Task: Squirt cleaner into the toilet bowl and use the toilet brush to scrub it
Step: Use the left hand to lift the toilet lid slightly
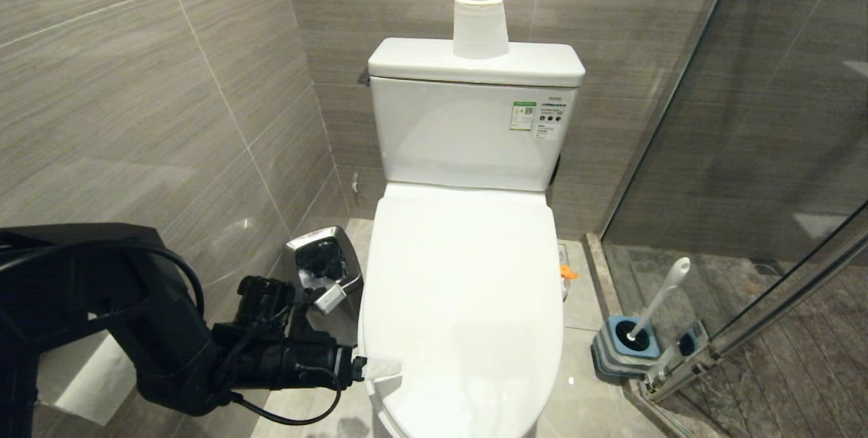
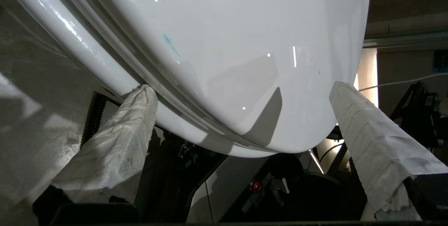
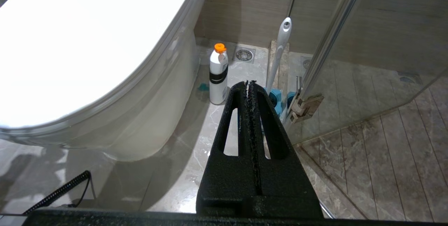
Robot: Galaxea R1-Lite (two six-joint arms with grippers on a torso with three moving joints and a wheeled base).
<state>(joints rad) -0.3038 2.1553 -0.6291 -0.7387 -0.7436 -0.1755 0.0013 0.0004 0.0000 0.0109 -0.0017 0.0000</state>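
The large glossy white ceramic toilet bowl [image 1: 468,302] stands against the far wall with its lid down. At its near left edge, the left pincer [image 1: 380,368] is spread wide, its tape-wrapped fingers [image 2: 119,149] straddling the lid's rim. The long slim white-handled toilet brush [image 1: 661,299] stands in its blue square holder [image 1: 627,353] on the floor to the right, beside the glass shower door [image 1: 759,153]. A small teal streak of cleaner [image 2: 170,42] marks the lid. The right pincer [image 3: 250,83], its black fingers pressed together, hangs well above the floor on the right.
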